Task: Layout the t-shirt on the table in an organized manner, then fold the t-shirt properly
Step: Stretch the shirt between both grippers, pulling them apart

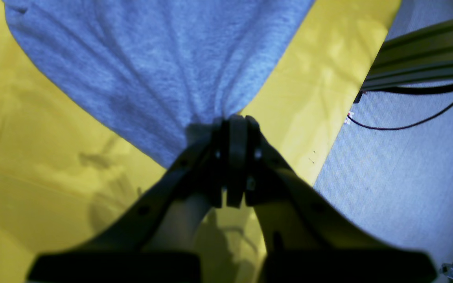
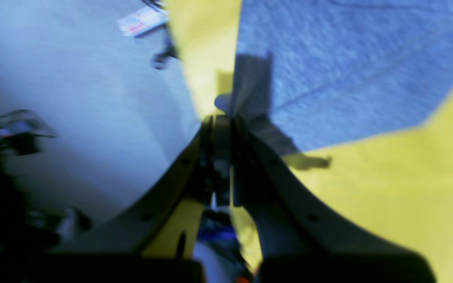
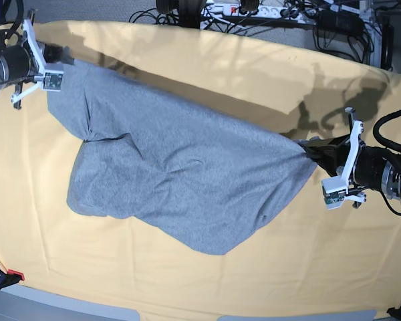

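A grey t-shirt (image 3: 180,177) lies stretched across the middle of the yellow table (image 3: 207,67), plain side up. The left gripper (image 1: 232,120) and right gripper (image 2: 222,116), jaws pressed together, pinch its opposite ends.

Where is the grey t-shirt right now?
In the base view the t-shirt is spread across the middle of the table, stretched between the right gripper at far left and the left gripper at right.
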